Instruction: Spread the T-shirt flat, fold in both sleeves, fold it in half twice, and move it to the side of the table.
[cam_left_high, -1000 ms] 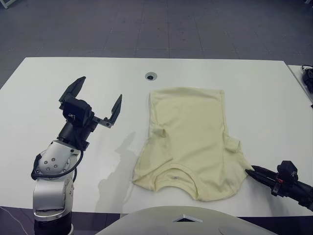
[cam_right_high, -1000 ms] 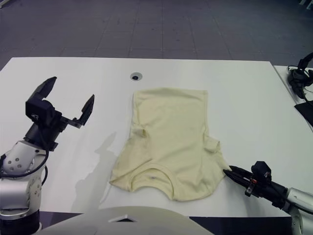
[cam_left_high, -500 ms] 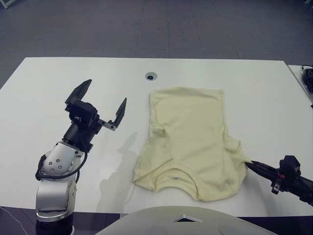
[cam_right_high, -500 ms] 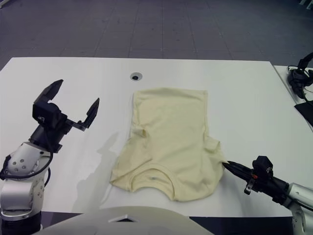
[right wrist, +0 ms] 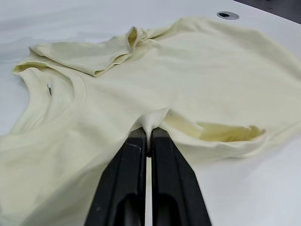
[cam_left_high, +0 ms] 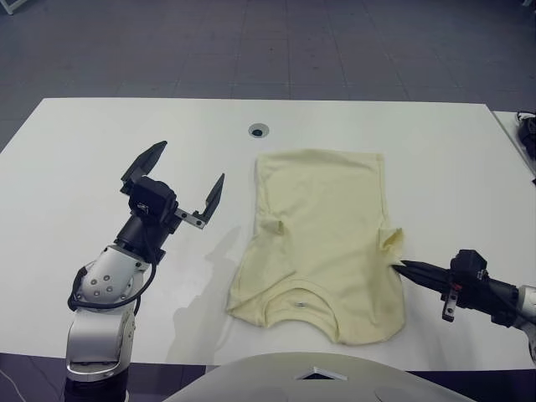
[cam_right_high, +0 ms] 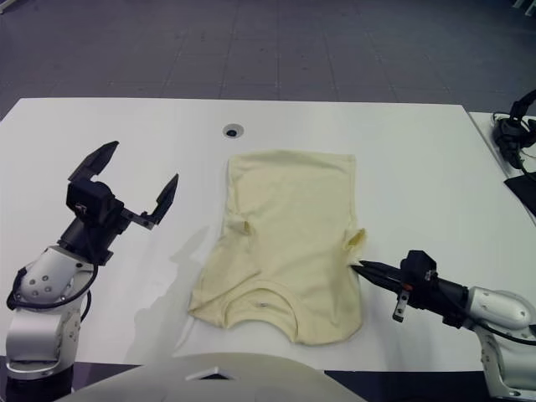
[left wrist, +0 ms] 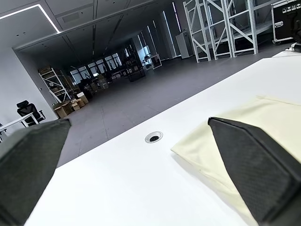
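Right wrist view, right pincer [right wrist: 148, 135] nipping T-shirt [right wrist: 202, 70], seemingly sleeve

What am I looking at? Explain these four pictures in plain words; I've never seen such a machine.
This is a humanoid robot with two arms, each ending in two fingers. Two pictures come from cameras in its head, looking down over a white table; the other two come from its wrists. A pale yellow T-shirt lies on the table, collar toward the robot. The left fingers hang open beside the shirt, holding nothing. The right fingers are shut, pinching a fold of the shirt.
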`<state>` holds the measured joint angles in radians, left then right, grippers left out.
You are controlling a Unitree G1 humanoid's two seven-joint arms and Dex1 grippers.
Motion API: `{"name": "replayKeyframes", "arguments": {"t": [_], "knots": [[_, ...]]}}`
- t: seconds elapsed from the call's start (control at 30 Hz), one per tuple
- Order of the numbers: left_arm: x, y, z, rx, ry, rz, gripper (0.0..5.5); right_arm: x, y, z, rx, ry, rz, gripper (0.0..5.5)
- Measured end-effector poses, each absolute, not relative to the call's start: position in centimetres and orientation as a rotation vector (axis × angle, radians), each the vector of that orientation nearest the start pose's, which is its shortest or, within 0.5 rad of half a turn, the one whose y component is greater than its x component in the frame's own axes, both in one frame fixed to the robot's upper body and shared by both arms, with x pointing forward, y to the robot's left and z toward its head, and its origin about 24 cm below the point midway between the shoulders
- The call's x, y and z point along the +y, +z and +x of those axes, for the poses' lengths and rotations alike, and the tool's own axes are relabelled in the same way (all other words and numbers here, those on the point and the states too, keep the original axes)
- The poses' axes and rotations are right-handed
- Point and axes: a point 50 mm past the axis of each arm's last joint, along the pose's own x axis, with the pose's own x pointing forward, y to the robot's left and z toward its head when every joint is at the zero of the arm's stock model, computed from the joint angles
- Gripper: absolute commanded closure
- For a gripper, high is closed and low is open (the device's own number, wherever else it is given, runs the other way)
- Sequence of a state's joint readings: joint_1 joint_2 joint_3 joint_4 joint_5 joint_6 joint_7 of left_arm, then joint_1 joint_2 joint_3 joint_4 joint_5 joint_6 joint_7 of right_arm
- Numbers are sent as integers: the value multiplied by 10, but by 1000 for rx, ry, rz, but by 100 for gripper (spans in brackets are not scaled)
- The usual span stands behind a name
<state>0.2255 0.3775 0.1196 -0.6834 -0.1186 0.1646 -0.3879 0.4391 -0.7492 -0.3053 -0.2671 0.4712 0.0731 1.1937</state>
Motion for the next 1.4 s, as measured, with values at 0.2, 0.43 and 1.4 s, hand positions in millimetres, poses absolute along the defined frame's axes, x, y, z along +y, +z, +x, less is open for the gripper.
{"name": "replayKeyframes", "arguments": {"t": [0.2,0.43,1.4], "knots": [[184,141,191,-236,-400,361,10,-252,82,156,303,1077,-251,546],[181,136,190,-226,-417,359,10,-237,76,161,301,1132,-255,510],[222,118,192,-269,-677,1173,10,-278,102,177,-122,721,-582,31]]}}
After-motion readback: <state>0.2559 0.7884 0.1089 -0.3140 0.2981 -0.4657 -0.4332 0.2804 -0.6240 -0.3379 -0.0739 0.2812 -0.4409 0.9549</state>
